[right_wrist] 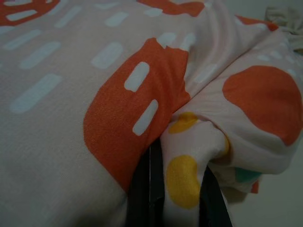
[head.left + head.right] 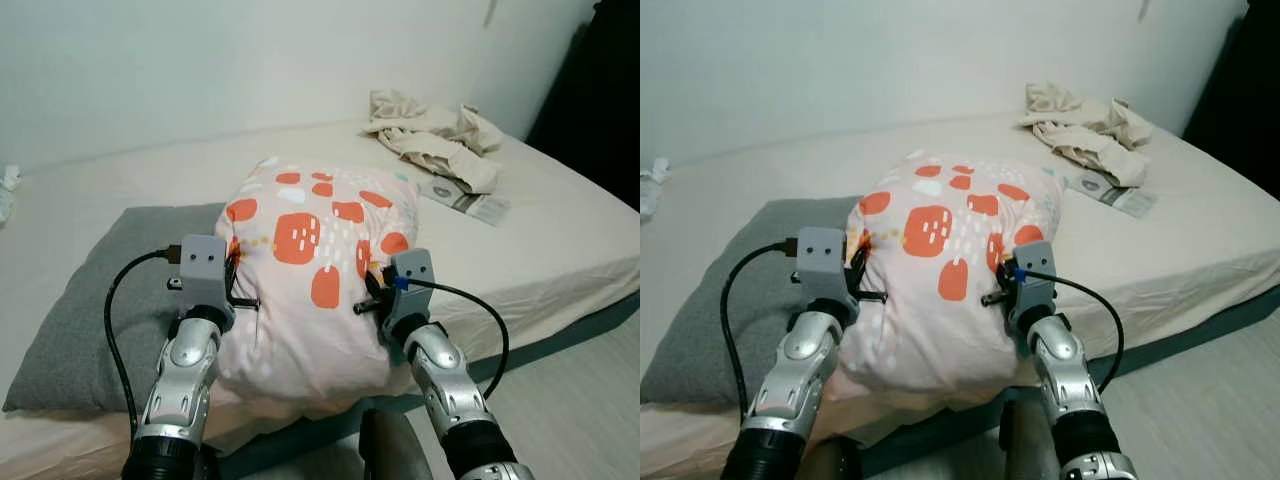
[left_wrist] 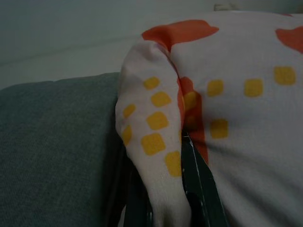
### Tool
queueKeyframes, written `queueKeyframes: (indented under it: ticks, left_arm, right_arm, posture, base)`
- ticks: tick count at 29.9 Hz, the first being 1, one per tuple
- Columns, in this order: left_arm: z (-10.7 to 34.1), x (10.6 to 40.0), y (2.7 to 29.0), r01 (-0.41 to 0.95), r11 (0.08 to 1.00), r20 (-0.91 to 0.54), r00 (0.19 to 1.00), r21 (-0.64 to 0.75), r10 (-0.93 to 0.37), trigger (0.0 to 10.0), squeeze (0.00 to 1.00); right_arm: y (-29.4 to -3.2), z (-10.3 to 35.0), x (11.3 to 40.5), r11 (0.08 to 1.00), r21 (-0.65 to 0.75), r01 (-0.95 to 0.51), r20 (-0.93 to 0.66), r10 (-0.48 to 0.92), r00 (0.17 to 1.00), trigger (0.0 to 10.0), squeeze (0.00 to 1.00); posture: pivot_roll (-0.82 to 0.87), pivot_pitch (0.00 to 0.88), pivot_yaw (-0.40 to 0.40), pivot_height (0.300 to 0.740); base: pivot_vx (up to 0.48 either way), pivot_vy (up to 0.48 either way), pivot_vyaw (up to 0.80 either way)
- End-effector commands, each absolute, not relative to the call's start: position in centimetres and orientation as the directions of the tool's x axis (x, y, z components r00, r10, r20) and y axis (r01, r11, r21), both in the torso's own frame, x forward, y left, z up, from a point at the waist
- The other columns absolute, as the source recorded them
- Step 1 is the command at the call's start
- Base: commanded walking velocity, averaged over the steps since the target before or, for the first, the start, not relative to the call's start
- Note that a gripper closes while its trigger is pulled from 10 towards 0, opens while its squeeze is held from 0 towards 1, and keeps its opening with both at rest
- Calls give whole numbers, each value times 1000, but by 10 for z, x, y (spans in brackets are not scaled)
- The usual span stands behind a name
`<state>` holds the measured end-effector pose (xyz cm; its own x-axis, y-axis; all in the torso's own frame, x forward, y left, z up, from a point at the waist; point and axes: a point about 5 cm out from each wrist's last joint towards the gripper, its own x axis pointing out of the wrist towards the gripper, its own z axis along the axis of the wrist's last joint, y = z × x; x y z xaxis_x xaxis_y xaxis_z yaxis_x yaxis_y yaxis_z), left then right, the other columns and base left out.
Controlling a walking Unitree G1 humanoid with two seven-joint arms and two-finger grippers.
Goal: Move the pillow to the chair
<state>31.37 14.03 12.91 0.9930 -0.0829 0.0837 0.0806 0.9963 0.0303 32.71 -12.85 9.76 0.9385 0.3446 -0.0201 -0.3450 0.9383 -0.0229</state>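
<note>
On the near edge of the bed [image 2: 560, 250], the spotted pillow [image 2: 310, 270] sits partly over a grey pillow [image 2: 90, 310], looking soft and light. Left gripper [image 3: 165, 208] pinches its left edge fold; right gripper [image 1: 175, 198] pinches the right. No writing is readable.

A home bedroom: low bed [image 2: 560, 250], grey cushion [image 2: 90, 320], crumpled laundry [image 2: 435, 135] against a bare wall [image 2: 200, 60].

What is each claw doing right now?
Left claw: shut on a fold of the pillow.
Right claw: shut on a fold of the pillow's other side.
</note>
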Motion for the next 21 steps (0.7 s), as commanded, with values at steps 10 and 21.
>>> queueKeyframes:
  ticks: [10,21]
  left_arm:
    - [134,321,142,51,998,122,991,44,-56,10000,0]
    - [135,321,143,39,999,130,991,8,-39,10000,0]
  right_arm:
    - [-114,102,326,907,-37,-420,12,420,907,10000,0]
    - [-111,101,329,906,-29,-423,0,423,906,10000,0]
  posture:
    - [-26,27,-58,651]
    - [-26,40,-62,703]
  base:
    - [0,0,0]
    - [0,0,0]
